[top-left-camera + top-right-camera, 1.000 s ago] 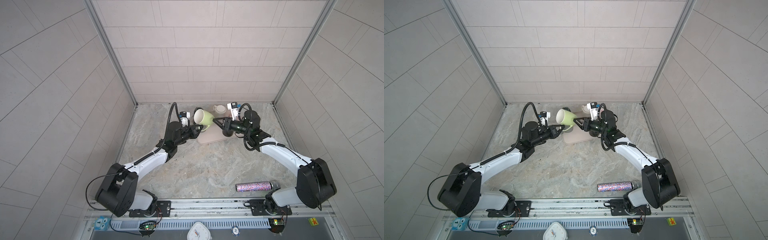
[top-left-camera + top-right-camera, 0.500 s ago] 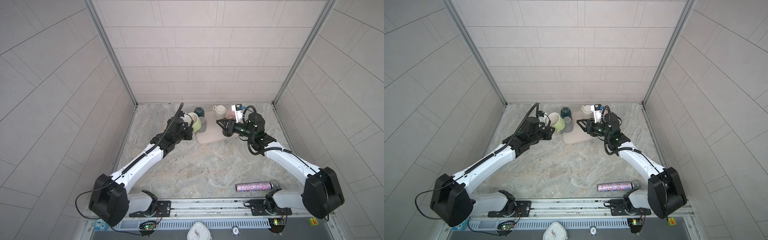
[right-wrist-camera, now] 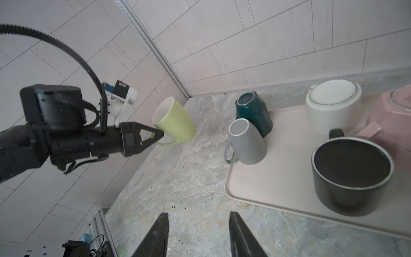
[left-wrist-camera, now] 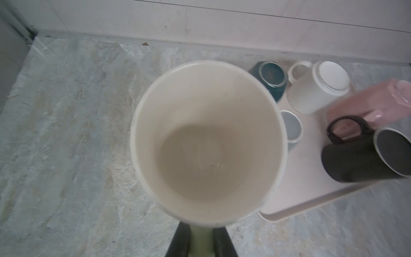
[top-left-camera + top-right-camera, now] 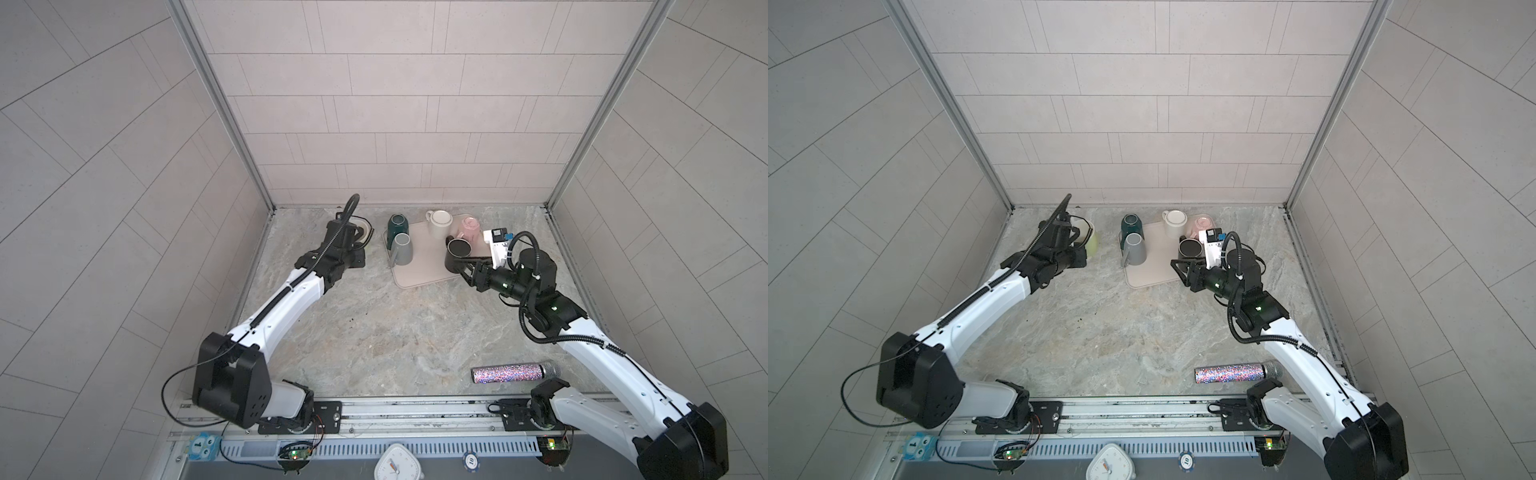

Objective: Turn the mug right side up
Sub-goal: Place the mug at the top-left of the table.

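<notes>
Step in hand: setting down the green mug (image 3: 173, 120). I judge the flip nearly done, since the mouth faces up but tips back toward the left arm.
Left fingers (image 3: 159, 134): clenched on the mug's handle, with the cup body hanging just past their tips.
Mug position: off the tray (image 3: 266, 189) and beyond the left fingertips, low over the table (image 3: 178, 178) near the back corner. I can't tell whether its base touches the table.
Wrist look: the left wrist view looks straight down into the cream inside of the mug, which is empty.
Right fingers (image 5: 1177, 269): spread apart with nothing between them. The black mug (image 3: 349, 178) on the tray is just beside their tips.
Next move, my guess: level out the tilt and lower the mug until the base sits flat. Then loosen the grip on the handle and back away along its line.
Watch for: the base landing on one edge and rocking, or the handle snagging a finger on release.
</notes>
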